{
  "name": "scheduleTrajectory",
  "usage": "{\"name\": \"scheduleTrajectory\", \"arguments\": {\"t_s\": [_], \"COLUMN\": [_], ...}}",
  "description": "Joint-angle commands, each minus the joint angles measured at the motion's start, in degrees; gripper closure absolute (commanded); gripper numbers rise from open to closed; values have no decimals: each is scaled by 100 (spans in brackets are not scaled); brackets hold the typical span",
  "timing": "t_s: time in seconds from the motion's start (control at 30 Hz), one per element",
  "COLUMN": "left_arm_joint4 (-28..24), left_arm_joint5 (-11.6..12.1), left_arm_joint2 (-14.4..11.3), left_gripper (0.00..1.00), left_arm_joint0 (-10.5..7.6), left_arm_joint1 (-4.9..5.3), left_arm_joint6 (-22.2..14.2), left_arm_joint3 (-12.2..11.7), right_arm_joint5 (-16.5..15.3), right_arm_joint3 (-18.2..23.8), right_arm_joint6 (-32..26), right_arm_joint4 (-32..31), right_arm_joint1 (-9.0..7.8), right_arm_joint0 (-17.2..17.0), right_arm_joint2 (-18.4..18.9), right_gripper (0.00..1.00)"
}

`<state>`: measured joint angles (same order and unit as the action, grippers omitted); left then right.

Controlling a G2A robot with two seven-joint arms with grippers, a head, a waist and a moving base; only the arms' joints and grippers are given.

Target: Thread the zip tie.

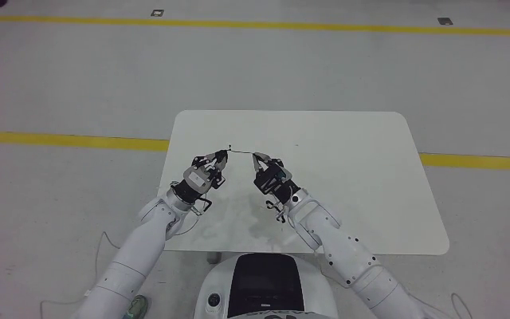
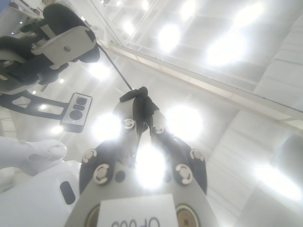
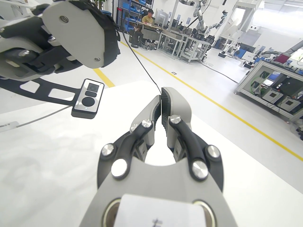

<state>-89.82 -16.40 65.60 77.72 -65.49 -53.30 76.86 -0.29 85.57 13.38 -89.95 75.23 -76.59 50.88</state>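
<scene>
A thin black zip tie is stretched in the air between my two grippers above the white table. My left gripper is shut on one end, where a small black lump of the tie sticks out past its fingertips. My right gripper is shut on the other end, its ribbed pads pressed together on the strand. In the left wrist view the strap runs straight from the left gripper to the right gripper. The right wrist view has the right gripper near and the left gripper farther off.
The table's far edge lies beyond both grippers, with grey floor and a yellow line around it. Workbenches and shelving stand far off across the room.
</scene>
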Motion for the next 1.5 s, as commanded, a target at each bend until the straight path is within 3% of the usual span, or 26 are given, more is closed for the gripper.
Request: {"name": "scheduleTrajectory", "arguments": {"t_s": [0.0,0.7,1.4,1.43,1.47], "left_arm_joint4": [0,0,0,0,0], "left_arm_joint5": [0,0,0,0,0], "left_arm_joint2": [0,0,0,0,0], "left_gripper": [100,100,100,100,100], "left_arm_joint0": [0,0,0,0,0], "left_arm_joint1": [0,0,0,0,0], "left_arm_joint6": [0,0,0,0,0], "left_arm_joint3": [0,0,0,0,0], "right_arm_joint5": [-2,15,0,-182,-285], "right_arm_joint3": [-2,10,70,94,97], "right_arm_joint6": [-8,-44,-69,-40,-17], "right_arm_joint4": [0,0,32,77,80], "right_arm_joint1": [0,0,-63,-70,-79], "right_arm_joint0": [-4,-57,-304,-310,-311], "right_arm_joint2": [10,102,499,508,534], "right_gripper": [100,100,100,76,0]}}
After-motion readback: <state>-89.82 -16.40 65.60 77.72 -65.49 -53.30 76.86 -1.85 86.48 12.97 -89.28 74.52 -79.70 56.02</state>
